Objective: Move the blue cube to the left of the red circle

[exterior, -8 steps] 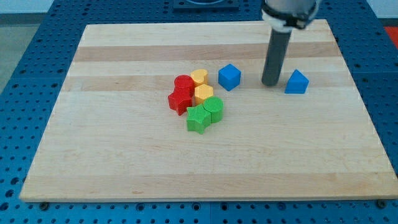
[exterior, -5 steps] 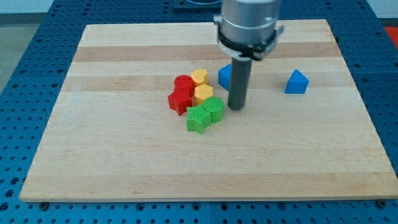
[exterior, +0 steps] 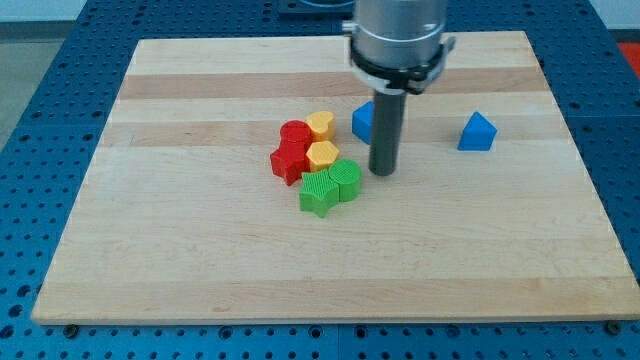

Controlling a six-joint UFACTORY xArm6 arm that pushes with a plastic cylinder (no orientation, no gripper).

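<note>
Blue cube (exterior: 362,121), one, reds two, my tip (exterior: 382,172) beside

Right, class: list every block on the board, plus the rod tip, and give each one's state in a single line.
Blue cube: upright, partly hidden behind rod.
Blue triangle: alone at view's right.
Red circle: in cluster, touching red star.
Red star: in cluster.
Yellow heart: in cluster, top.
Yellow hexagon: in cluster, middle.
Green circle: in cluster.
Green star: in cluster, bottom.
My tip: down, just right of green circle.
</note>
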